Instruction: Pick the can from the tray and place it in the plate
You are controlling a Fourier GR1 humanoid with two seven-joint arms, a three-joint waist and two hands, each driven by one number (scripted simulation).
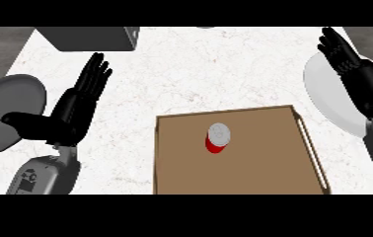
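Observation:
A red can with a silver top stands upright near the middle of the brown tray. The white plate lies at the counter's right edge, just right of the tray's far corner. My right hand hovers over the plate, fingers straight and pointing away, holding nothing. At the left, well away from the tray, my left hand is open with fingers up.
A dark grey box sits at the far left of the white counter. A grey round plate lies at the left edge, partly under my left hand. The tray has a pale handle along its right side.

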